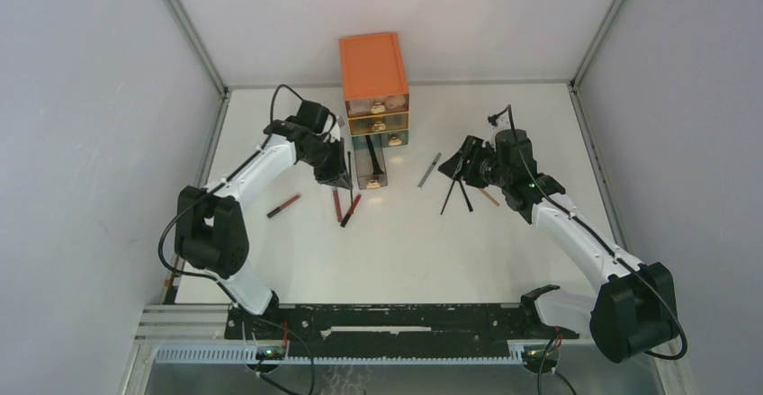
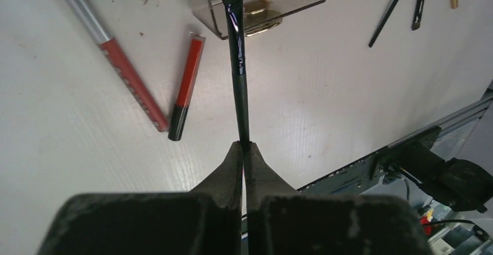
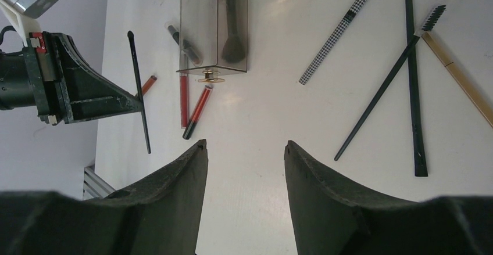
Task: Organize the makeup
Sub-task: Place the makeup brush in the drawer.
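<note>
My left gripper [image 2: 244, 146] is shut on the middle of a thin black brush [image 2: 238, 63], whose head points at the pulled-out smoky drawer [image 2: 261, 11]. From above, this gripper [image 1: 335, 177] hangs just left of that drawer [image 1: 372, 168]. A larger brush [image 3: 232, 40] lies inside the drawer. Red pencils [image 2: 189, 83] and a silver-capped one [image 2: 125, 75] lie on the table beside the held brush. My right gripper [image 3: 244, 144] is open and empty over bare table. Two black brushes [image 3: 378, 98] and a gold pencil lie to its right, and a checkered pencil to its left.
The orange three-drawer chest [image 1: 373, 76] stands at the back centre, its lower drawer pulled forward. A lone red pencil [image 1: 283, 205] lies inside the bend of the left arm. White walls close in both sides, and the metal rail [image 1: 396, 323] runs along the near edge.
</note>
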